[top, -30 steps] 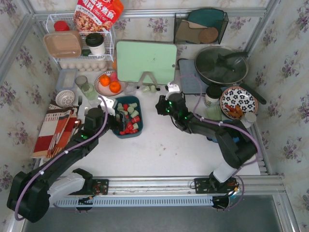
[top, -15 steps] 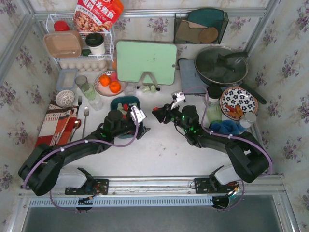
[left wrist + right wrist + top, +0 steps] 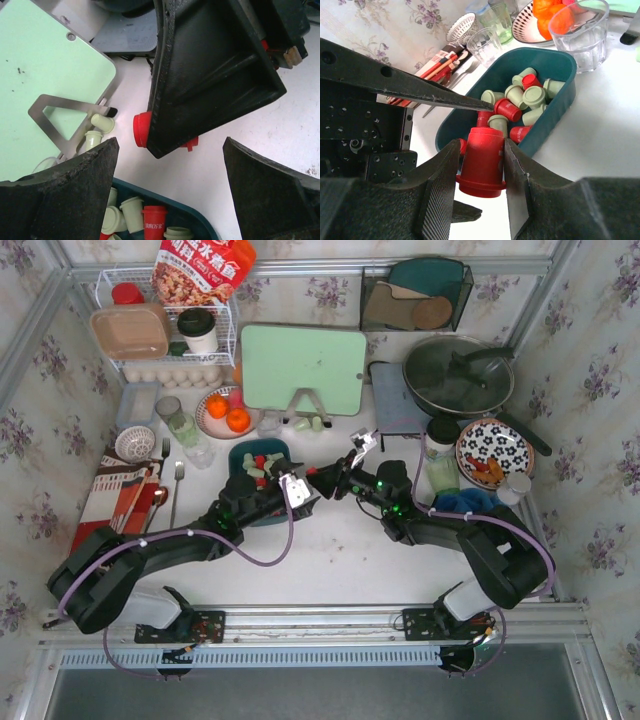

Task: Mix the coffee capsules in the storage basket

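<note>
The storage basket (image 3: 237,452) sits left of the desk's (image 3: 340,560) middle, nearer the far edge. A plate of oranges (image 3: 222,412) and a clear glass (image 3: 577,30) stand just beyond its far end. Red and pale green coffee capsules (image 3: 525,95) lie heaped inside, below the rim.

The right gripper (image 3: 481,150) is clamped on one red capsule (image 3: 482,162), held rim downward. It is just off the basket's right side, above bare desk rather than over the tub. The left gripper (image 3: 170,142) has its jaws wide apart and holds nothing. It faces the right gripper closely, over the basket's right edge.

The widest bare room is the white strip from the basket to the desk's near edge. The right side is crowded with a patterned bowl (image 3: 495,452) and a jar (image 3: 440,440).

A red capsule (image 3: 155,222) in the basket bears white characters too small to read. The snack bag (image 3: 200,265) at the far left corner shows large Chinese print.
</note>
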You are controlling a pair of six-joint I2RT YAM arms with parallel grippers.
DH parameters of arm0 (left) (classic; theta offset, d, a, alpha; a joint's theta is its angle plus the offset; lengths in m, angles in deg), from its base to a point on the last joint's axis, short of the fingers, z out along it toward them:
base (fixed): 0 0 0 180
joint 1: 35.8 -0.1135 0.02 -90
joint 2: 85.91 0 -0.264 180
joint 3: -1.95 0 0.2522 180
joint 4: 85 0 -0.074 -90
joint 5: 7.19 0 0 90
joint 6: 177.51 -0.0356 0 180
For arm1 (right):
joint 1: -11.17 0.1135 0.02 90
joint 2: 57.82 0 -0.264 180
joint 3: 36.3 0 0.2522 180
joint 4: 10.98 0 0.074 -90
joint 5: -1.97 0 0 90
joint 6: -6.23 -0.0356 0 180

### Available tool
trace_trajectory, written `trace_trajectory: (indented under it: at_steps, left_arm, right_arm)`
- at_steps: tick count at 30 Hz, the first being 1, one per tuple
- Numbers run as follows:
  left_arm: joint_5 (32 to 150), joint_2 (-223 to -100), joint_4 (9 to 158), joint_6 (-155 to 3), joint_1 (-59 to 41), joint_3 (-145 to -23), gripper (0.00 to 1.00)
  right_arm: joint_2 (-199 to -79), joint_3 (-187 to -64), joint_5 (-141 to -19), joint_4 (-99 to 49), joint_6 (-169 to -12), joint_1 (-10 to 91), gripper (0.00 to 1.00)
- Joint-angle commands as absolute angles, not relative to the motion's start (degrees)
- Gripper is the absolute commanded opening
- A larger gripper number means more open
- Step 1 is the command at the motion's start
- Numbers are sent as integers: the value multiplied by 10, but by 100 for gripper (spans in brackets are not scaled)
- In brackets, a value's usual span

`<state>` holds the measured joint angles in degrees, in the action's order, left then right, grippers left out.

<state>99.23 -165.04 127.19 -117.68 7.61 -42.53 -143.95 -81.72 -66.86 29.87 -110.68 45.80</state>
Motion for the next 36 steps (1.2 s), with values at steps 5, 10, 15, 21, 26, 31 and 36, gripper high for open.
trace_trajectory:
  at_steps: [5,10,15,21,26,31,36]
  left_arm:
    - [1007,-1644,1318,-1202,79,-427,79]
    - [1016,-1654,1317,-1202,84,-433,77]
    - [1007,-1665,1314,-1202,88,-448,74]
    - [989,-1664,1268,-1198,91,-472,35]
    - [979,-1660,1250,-1196,93,-469,21]
    - [952,-1644,1242,-1198,93,-456,17]
    - [930,-1622,1222,-1198,92,-435,17]
  right_arm:
    - [-1446,-819,-643,335,-1119,458,28]
    - [-1446,-820,-636,335,-1123,458,29]
    - [-1449,-823,-632,329,-1123,458,31]
    - [-1453,-832,-632,310,-1119,458,35]
    - [-1452,-832,-635,305,-1115,458,44]
    - [-1444,-829,-651,295,-1104,458,62]
    - [-1414,-820,-708,273,-1076,458,69]
